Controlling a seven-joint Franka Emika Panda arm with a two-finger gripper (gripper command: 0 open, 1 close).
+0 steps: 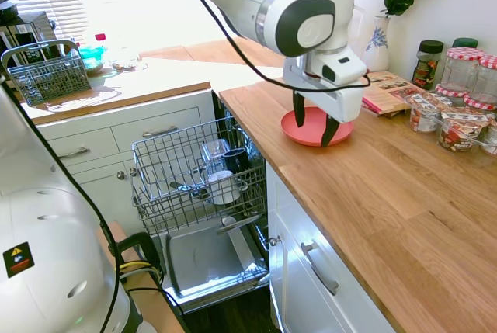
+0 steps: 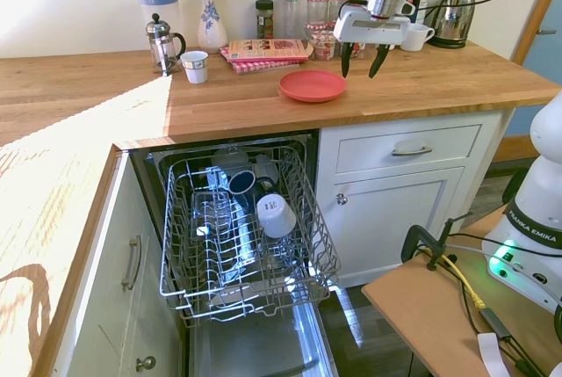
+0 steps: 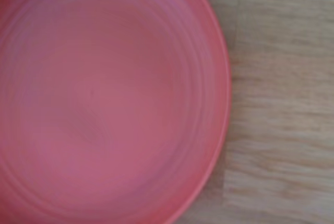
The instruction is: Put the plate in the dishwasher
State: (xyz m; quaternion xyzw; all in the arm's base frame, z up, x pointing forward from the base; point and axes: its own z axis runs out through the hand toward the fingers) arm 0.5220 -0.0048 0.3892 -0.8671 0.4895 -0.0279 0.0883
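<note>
The coral-red plate [image 1: 308, 130] [image 2: 312, 85] lies flat on the wooden counter [image 1: 388, 193] near its front edge, above the dishwasher. It fills most of the blurred wrist view [image 3: 104, 98]. My gripper [image 1: 314, 121] [image 2: 360, 60] hangs open just above the plate, fingers pointing down, holding nothing. In the second exterior view it sits over the plate's right side. The dishwasher [image 1: 198, 182] [image 2: 241, 236] stands open below the counter, its grey wire rack pulled out with cups in it and the steel door folded down.
A recipe book [image 2: 268, 49], jars [image 1: 466, 69], a vase [image 2: 209, 21], a cafetiere [image 2: 162, 43], a cup [image 2: 195, 66] and a kettle [image 2: 457, 12] stand along the counter's back. A grey cutlery basket [image 1: 46, 75] sits on the far counter.
</note>
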